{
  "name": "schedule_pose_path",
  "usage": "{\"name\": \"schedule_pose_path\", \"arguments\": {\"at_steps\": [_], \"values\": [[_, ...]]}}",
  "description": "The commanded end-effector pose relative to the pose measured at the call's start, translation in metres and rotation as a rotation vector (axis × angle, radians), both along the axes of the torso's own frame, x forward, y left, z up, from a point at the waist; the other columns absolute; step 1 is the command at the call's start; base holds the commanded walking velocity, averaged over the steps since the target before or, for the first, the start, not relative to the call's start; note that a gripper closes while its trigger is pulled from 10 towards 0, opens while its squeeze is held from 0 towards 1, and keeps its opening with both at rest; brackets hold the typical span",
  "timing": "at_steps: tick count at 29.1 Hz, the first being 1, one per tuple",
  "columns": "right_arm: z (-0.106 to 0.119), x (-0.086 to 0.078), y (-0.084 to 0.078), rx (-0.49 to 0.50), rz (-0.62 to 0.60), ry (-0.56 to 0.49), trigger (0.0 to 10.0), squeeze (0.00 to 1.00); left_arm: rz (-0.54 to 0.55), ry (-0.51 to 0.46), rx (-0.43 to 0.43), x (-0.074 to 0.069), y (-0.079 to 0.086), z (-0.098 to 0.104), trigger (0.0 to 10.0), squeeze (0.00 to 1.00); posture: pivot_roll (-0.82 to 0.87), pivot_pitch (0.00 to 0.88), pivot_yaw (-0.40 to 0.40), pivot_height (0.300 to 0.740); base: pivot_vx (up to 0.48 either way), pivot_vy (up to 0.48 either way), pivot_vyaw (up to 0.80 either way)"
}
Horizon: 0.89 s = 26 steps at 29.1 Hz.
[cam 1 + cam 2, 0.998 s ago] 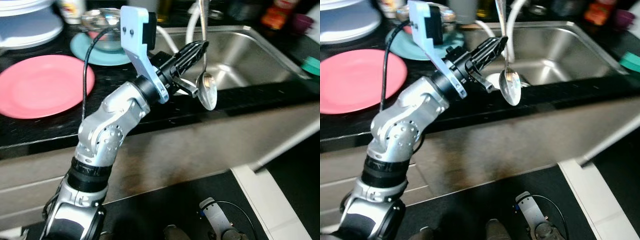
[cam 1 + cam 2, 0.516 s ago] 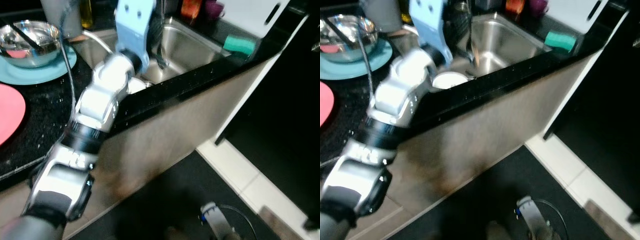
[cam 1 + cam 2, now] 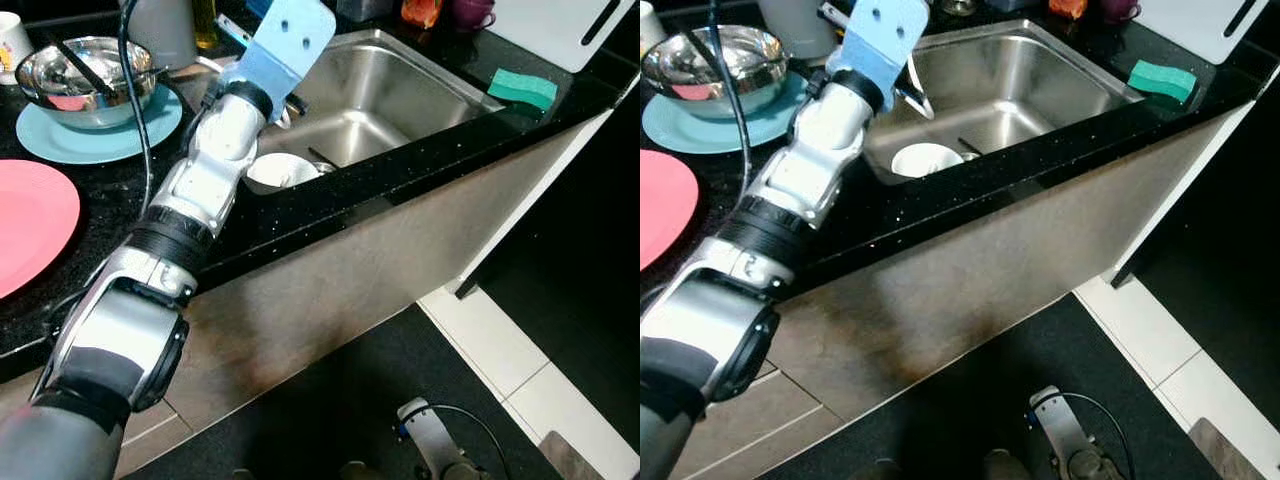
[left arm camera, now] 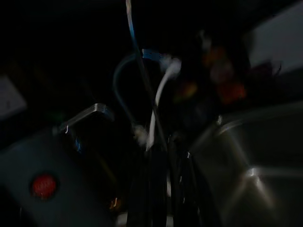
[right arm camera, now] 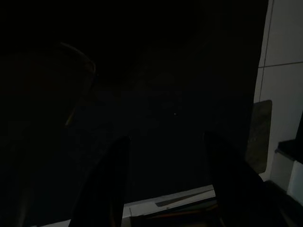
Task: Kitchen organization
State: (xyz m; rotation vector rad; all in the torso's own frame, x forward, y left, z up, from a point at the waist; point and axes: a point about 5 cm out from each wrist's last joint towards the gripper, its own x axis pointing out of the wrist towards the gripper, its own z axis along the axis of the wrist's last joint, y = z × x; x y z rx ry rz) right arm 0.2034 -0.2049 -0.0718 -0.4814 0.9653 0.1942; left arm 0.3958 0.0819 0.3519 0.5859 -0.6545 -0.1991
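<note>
The spoon (image 3: 917, 97) hangs over the far-left corner of the sink (image 3: 1040, 90), its thin handle running up out of the left gripper (image 4: 163, 146). The fingers look closed on it in the dim, blurred left wrist view. Just below and in front of the spoon, a white bowl (image 3: 925, 158) sits on the sink floor.

The hold looks like a pinch on a narrow, smooth handle, so the spoon could swivel or slip out if the arm swings or stops sharply. A fall from here would likely land on the white bowl or the steel floor, with a clatter and perhaps a chip. A pale curved hose (image 4: 161, 94) stands close ahead of the fingers, and the handle tip could catch on it if the arm pushes further in.

The blue wrist mount (image 3: 885, 25) hides the fingers from the head cameras, which makes any release hard to judge. On the worktop (image 3: 970, 190) the steel bowl (image 3: 710, 60) on its teal plate (image 3: 680, 125) is near the forearm and could be brushed on the way back. The right gripper (image 5: 165, 179) hangs idle, fingers apart.
</note>
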Motion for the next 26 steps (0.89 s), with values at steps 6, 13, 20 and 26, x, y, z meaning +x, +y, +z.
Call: {"name": "schedule_pose_path", "arguments": {"at_steps": [6,13,20,26], "values": [[-0.005,-0.010,-0.004,-0.003,-0.024,0.031,10.0,0.00,0.007,0.013,-0.003,0.008,0.001,-0.006,10.0,1.00,-0.09,0.200,-0.031,0.740,0.000,0.000,0.00],[-0.005,-0.011,-0.004,0.001,-0.023,0.032,10.0,0.00,-0.072,0.082,-0.119,0.011,0.001,-0.012,10.0,1.00,-0.09,0.202,-0.030,0.740,0.000,0.000,0.00],[-0.005,-0.009,-0.002,0.009,-0.021,0.024,10.0,0.00,-0.210,0.143,-0.399,0.009,0.016,-0.007,10.0,0.00,-0.08,0.198,-0.029,0.740,0.000,0.000,0.00],[-0.004,-0.007,0.002,0.069,-0.011,0.017,10.0,0.00,-0.165,0.126,-0.642,-0.001,0.056,-0.014,10.0,0.00,-0.05,0.194,-0.037,0.740,0.000,0.000,0.00]]}}
